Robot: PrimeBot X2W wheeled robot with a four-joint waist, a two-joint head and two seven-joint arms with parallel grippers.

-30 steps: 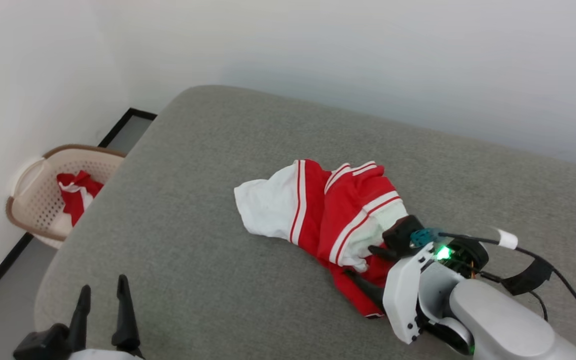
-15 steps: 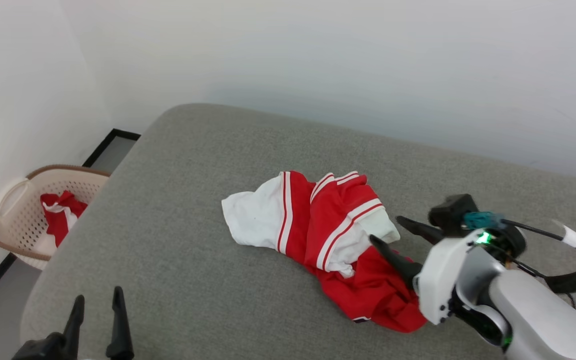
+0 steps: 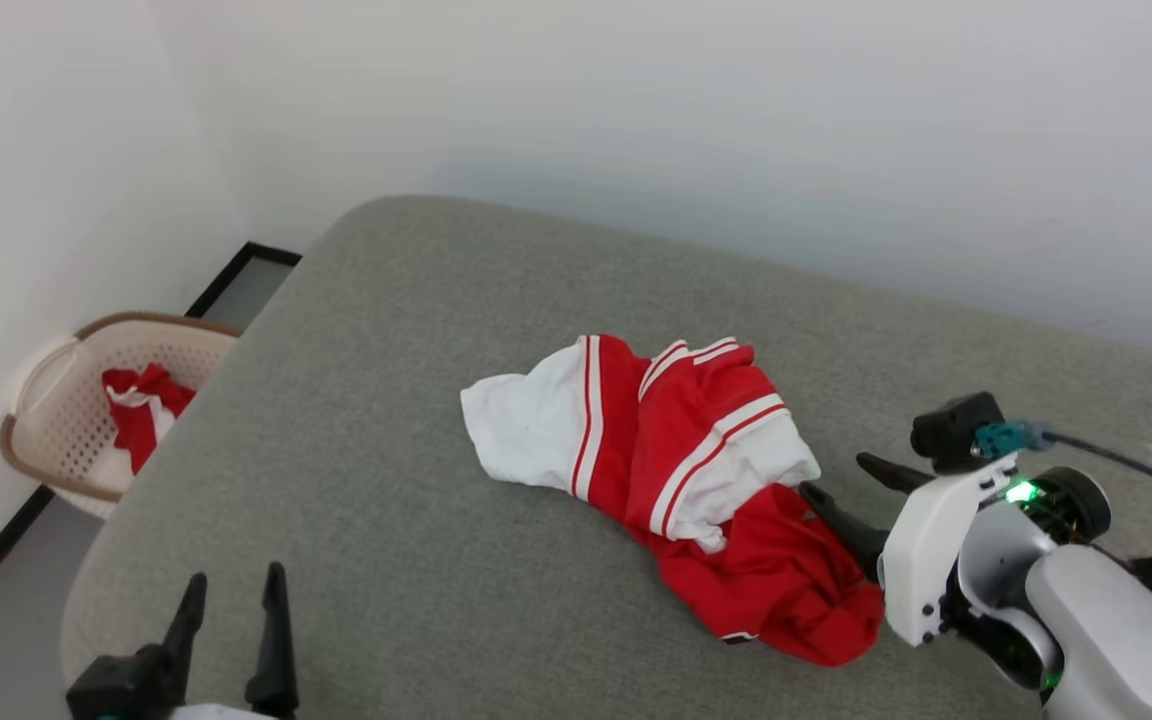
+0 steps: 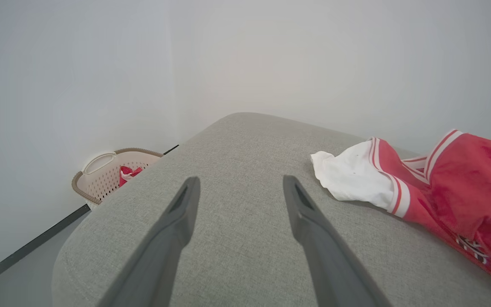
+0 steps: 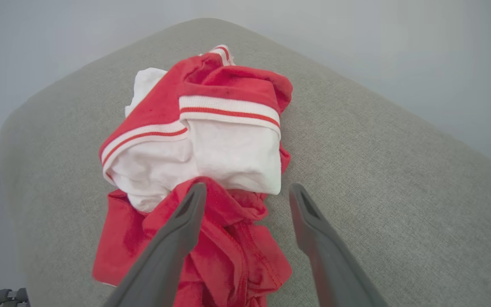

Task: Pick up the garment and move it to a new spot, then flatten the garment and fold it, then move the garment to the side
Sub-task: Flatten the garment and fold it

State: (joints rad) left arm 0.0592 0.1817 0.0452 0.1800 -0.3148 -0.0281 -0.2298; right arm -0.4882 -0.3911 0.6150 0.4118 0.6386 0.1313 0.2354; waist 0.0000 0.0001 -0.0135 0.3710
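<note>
Nothing here can really be read from where I stand. The one trace of writing is on the garment (image 4: 454, 187): a strip of black, white-outlined lettering (image 4: 480, 252) on the red cloth, low and far to the right of the left gripper (image 4: 241, 181), well apart from its fingers. It is crumpled into the folds and cut off at the edge of the left wrist view, so no letter comes out clearly.
</note>
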